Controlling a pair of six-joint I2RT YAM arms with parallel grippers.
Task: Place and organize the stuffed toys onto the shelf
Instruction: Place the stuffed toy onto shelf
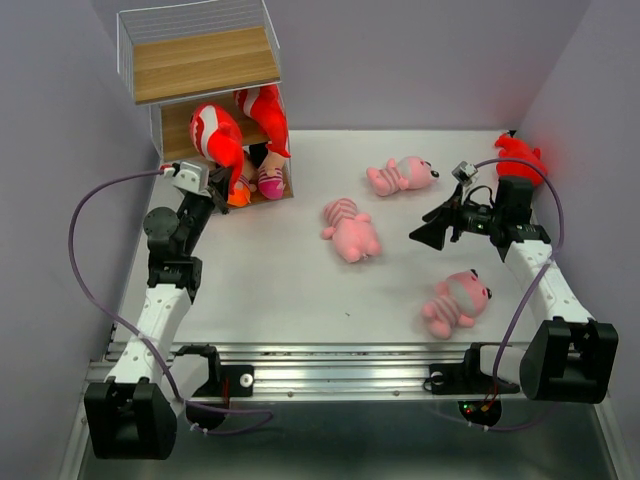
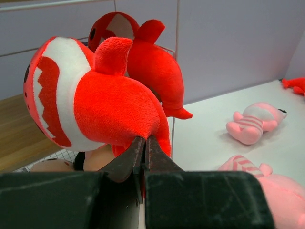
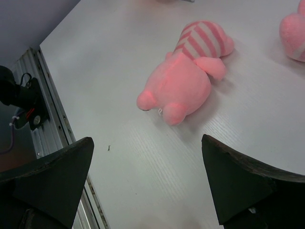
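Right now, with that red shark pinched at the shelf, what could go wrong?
The left gripper pinches only a small fold under the red shark, so the toy might slip free and fall. A second shark sits close behind it at the shelf; pushing in could knock that one off.

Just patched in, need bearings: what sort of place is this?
Probably a robot test cell, not a home: plain walls box in a white table, both arms bolt to a metal rail, and the shelf and plush toys look like props.
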